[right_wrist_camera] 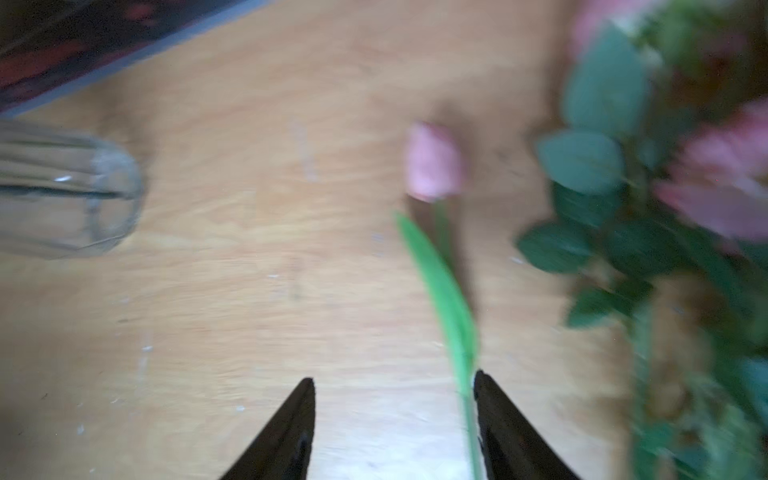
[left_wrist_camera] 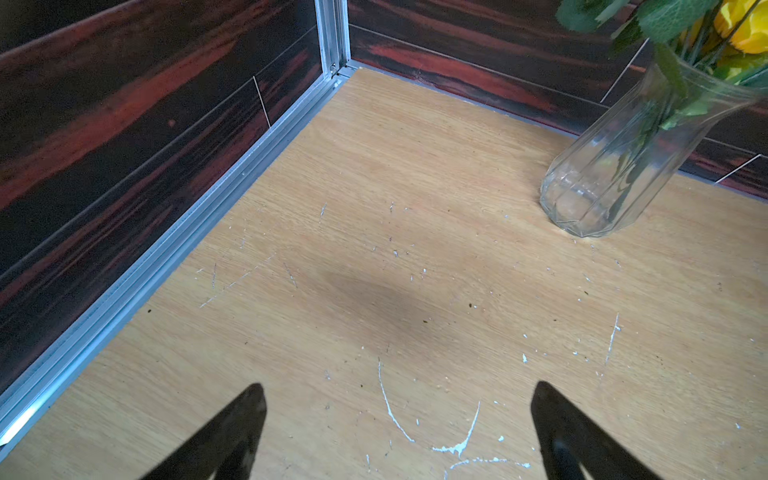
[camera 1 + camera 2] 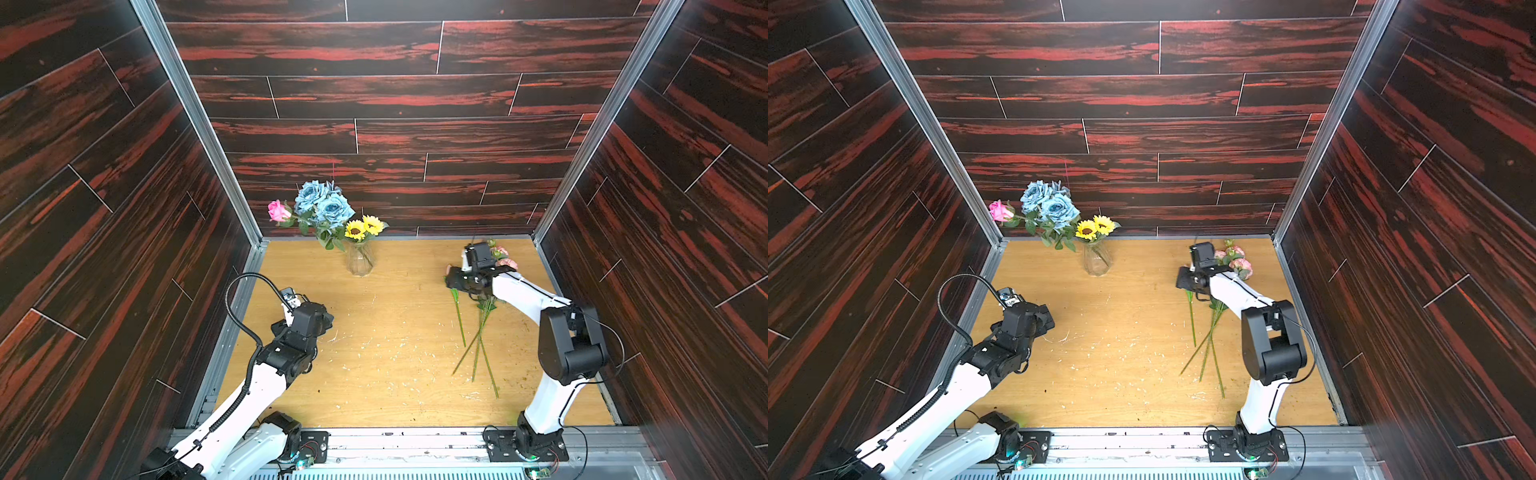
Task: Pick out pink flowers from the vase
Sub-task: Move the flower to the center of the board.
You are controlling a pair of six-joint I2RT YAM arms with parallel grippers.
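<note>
The clear glass vase (image 3: 360, 261) (image 2: 602, 174) (image 1: 70, 195) stands near the back wall. It holds blue roses (image 3: 322, 201), yellow sunflowers (image 3: 365, 227) and a bright pink rose (image 3: 278, 210) (image 3: 1000, 210) that leans out to the left. Pale pink flowers (image 3: 506, 262) (image 1: 723, 187) lie on the table at the right, their stems (image 3: 478, 345) fanned towards the front. My right gripper (image 3: 449, 281) (image 1: 395, 376) hovers open over them. A pink tulip bud (image 1: 434, 162) lies ahead of it, and its green stem (image 1: 453, 316) runs beside one finger, not clamped. Over the left of the table, my left gripper (image 3: 328, 322) (image 2: 399, 388) is open and empty.
The wooden table (image 3: 395, 374) is boxed in by dark wood-pattern walls with metal corner rails (image 3: 195, 124). The vase sits close to the back wall. The right arm's elbow (image 3: 569, 345) stands over the table's right side, beside the laid stems.
</note>
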